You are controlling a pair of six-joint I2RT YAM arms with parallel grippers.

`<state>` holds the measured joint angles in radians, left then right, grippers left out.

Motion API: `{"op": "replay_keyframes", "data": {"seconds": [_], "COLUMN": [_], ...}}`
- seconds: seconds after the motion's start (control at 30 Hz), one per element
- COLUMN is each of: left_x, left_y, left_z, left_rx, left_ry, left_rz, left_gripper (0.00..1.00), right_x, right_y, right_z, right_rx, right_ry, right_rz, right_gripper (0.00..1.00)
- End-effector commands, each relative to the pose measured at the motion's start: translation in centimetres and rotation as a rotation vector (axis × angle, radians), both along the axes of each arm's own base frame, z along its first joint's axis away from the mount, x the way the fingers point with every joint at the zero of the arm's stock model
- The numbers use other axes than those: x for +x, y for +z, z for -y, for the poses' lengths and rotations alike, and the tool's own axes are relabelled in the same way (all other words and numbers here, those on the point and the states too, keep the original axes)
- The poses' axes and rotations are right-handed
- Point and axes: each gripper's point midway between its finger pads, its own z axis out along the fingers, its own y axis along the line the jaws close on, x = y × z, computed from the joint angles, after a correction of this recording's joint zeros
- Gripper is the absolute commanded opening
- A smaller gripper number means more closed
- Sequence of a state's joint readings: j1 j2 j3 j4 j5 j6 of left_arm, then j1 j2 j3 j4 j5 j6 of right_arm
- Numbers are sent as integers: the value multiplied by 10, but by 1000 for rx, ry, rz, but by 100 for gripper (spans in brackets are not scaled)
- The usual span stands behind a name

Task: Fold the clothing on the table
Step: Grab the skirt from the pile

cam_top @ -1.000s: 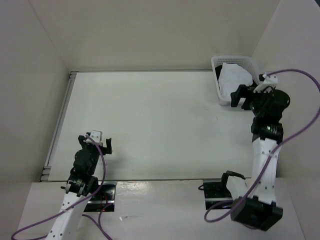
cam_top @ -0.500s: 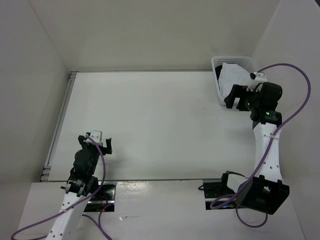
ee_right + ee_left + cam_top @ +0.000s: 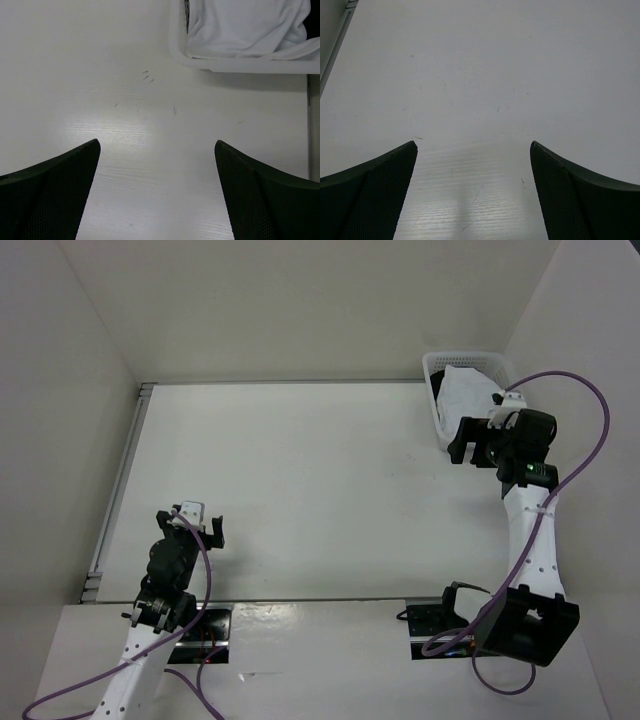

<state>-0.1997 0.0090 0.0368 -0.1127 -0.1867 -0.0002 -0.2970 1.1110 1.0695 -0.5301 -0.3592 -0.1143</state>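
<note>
- Nothing is folded yet: the clothing (image 3: 468, 390) lies bunched in the white lattice basket (image 3: 470, 356) at the tabletop's (image 3: 300, 480) far right corner.
- The right gripper (image 3: 473, 446) hovers beside the basket, jaws spread wide, holding nothing.
- The left gripper (image 3: 198, 526), near the near left corner, is likewise spread and empty.
- Left to do: lifting out, spreading, folding.

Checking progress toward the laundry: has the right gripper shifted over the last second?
Yes. The right gripper has slid slightly left, towards the near left corner of the white plastic lattice basket.
</note>
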Motion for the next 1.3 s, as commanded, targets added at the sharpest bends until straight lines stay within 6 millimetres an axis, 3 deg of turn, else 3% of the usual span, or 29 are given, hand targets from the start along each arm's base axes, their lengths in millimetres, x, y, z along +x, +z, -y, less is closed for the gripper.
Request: {"op": "replay_keyframes", "data": {"seconds": [0.0,0.3,0.4,0.43,0.47,0.53,0.57,0.6,0.63,0.67,0.7,0.73,0.77,0.83,0.87,0.9,0.93,1.0,1.07,1.1,1.13,1.23,1.27], "left_x": [2,2,-4,-7,-18,-31,-28,-42,-43,-25,-26,-30,-30,-25,-11,-3,23,44,72,81,94,104,103], "left_y": [21,21,69,94,135,178,189,236,251,254,270,279,307,310,323,307,289,261,225,213,191,151,151], "left_z": [-1,1,-10,-13,-18,-30,-36,-45,-57,-57,-61,-70,-70,-75,-79,-77,-69,-41,-1,7,10,21,26], "left_rx": [-27,-28,-26,-25,-35,-42,-50,-74,-75,-62,-70,-86,-148,-175,-217,-184,-147,-121,-79,35,12,-74,-66], "left_ry": [8,-1,46,61,76,129,166,205,279,300,327,378,394,451,514,524,516,370,144,41,52,-8,-48], "left_rz": [130,130,240,307,393,475,456,520,494,401,389,372,391,307,272,165,53,-103,-263,-310,-380,-496,-498], "left_gripper": [99,99,99,99,99,99,99,99,99,99,99,99,99,99,99,99,99,99,99,99,99,99,99], "right_x": [5,5,2,2,0,1,0,1,1,2,1,3,7,14,22,27,34,48,61,71,79,98,105], "right_y": [-5,-4,5,5,4,8,7,10,11,15,10,19,14,20,12,12,19,7,14,3,12,3,2], "right_z": [3,2,-3,-5,-6,-7,-9,-9,-10,-10,-10,-10,-7,-6,-2,0,2,10,11,17,21,34,39], "right_rx": [-28,-32,-36,-28,-25,-23,-16,-18,-14,-17,-10,-17,-15,-18,-14,-12,-16,-16,-20,-21,-33,-70,-88], "right_ry": [1,13,38,51,51,59,66,66,74,74,74,74,65,64,57,57,57,37,39,26,15,-20,-28], "right_rz": [0,5,35,38,29,39,33,41,43,53,33,53,28,16,-14,-18,-7,-52,-59,-90,-73,-102,-97], "right_gripper": [99,99,99,99,99,99,99,99,99,99,99,99,99,99,99,99,99,99,99,99,99,99,99]}}
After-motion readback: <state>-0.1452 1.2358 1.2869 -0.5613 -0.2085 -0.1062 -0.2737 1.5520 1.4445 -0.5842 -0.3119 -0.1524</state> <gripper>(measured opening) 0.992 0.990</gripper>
